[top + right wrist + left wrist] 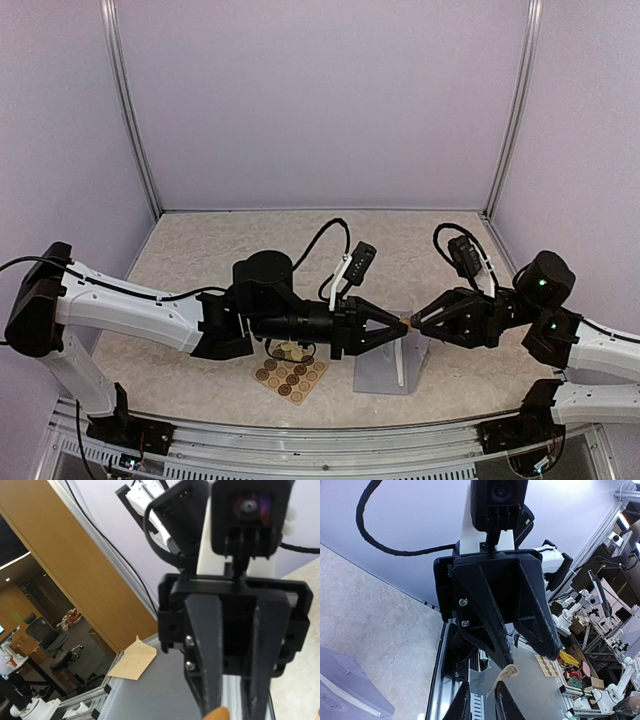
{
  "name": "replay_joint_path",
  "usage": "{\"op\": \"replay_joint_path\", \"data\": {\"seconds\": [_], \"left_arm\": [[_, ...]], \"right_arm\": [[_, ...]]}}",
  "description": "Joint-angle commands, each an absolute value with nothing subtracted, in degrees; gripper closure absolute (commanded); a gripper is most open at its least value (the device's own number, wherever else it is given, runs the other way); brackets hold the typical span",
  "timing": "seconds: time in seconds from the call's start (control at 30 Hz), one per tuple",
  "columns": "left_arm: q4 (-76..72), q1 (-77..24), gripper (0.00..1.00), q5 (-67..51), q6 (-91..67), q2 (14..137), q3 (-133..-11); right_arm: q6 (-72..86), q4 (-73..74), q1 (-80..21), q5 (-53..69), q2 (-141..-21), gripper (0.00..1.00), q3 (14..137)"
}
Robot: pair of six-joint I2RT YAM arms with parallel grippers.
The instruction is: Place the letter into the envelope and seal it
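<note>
The grey-lavender envelope (382,375) lies flat on the table under the spot where both grippers meet tip to tip. The letter is hidden from view. A round brown sticker (509,672) curls between the two grippers, above the table. It clings to the tip of one finger of my right gripper (530,659), whose jaws stand apart. Its lower edge dips into the narrow gap of my left gripper (482,702), against one finger. Neither gripper pinches it. In the top view my left gripper (399,325) and right gripper (414,322) almost touch.
A tan sheet of round brown stickers (290,375) lies on the table left of the envelope, under the left arm. Lavender walls with metal corner posts (135,120) close the back and sides. The aluminium rail (300,445) runs along the near edge.
</note>
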State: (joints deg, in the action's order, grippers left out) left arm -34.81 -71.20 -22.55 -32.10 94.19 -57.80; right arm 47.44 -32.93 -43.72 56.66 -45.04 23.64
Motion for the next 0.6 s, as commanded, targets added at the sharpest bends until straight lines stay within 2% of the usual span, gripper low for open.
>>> {"op": "replay_joint_path", "data": {"seconds": [0.0,0.1,0.27,0.43,0.5,0.57], "left_arm": [[-37.4,-71.6,0.85,-23.6,-32.1,94.8,-59.7],[-37.5,-71.5,0.88,-23.8,-32.2,94.7,-59.6],[-38.1,-71.5,1.00,-24.5,-32.3,94.9,-59.5],[-38.3,-71.5,1.00,-24.3,-32.3,94.7,-58.8],[-38.5,-71.5,1.00,-23.6,-32.4,94.4,-58.2],[-38.5,-71.5,1.00,-22.7,-32.6,94.0,-57.4]], "right_arm": [[46.4,-33.0,-44.4,57.3,-45.2,0.73,24.9],[46.3,-32.8,-44.3,57.2,-45.2,0.73,24.9],[46.1,-32.5,-44.4,57.0,-45.4,0.73,25.0],[45.7,-31.7,-44.3,56.4,-45.2,0.72,25.0],[45.0,-30.5,-44.4,55.4,-44.5,0.66,25.3],[43.3,-27.3,-44.3,52.7,-43.4,0.53,25.9]]}}
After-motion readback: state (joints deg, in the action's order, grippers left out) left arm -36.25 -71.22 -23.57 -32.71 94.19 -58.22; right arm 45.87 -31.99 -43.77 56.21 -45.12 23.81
